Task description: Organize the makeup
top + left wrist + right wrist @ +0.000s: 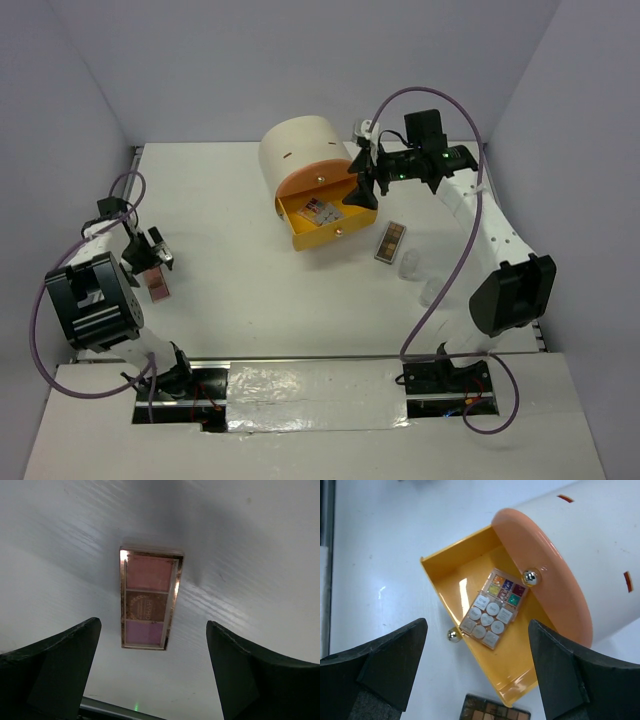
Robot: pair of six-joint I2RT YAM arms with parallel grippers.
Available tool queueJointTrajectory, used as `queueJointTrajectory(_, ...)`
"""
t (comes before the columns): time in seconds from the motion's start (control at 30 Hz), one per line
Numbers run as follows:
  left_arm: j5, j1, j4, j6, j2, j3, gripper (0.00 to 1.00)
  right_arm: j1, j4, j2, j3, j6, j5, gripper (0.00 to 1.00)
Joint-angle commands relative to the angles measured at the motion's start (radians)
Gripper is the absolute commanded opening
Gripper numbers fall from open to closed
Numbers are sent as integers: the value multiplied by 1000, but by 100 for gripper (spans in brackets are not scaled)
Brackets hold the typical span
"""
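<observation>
A pinkish three-pan palette (148, 599) lies flat on the white table, also in the top view (157, 287). My left gripper (152, 675) is open and empty just above and beside it, at the far left (150, 255). My right gripper (477, 675) is open and empty above the open orange-yellow drawer (450, 587), near its right end (363, 185). A rectangular grey-white palette (492, 608) lies inside that drawer (320, 211). A long brown palette (390, 241) lies on the table right of the drawer; its end shows in the right wrist view (495, 714). Two clear little bottles (408, 264) (430, 290) stand near it. No sponges are in view.
The large cream cylindrical unit (300, 150) lies at the back centre, its peach drawer front (545, 570) with a silver knob (530, 576) above the open drawer. White walls close in the table on three sides.
</observation>
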Motion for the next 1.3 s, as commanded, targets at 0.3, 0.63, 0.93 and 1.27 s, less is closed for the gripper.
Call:
queueJointTrajectory(0.3, -5, 25, 68, 133, 104, -15, 95, -42, 9, -92, -60, 38, -111, 89)
queueJointTrajectory(0.63, -18, 31, 92, 150, 183, 16, 78, -56, 4, -130, -89, 38, -91, 89)
queueJointTrajectory(0.93, 54, 31, 172, 119, 69, -44, 29, -80, 53, -205, -144, 86, -44, 87)
queueJointTrajectory(1.27, 432, -252, 327, 73, -345, -70, 18, -162, 234, -283, -246, 371, 39, 51)
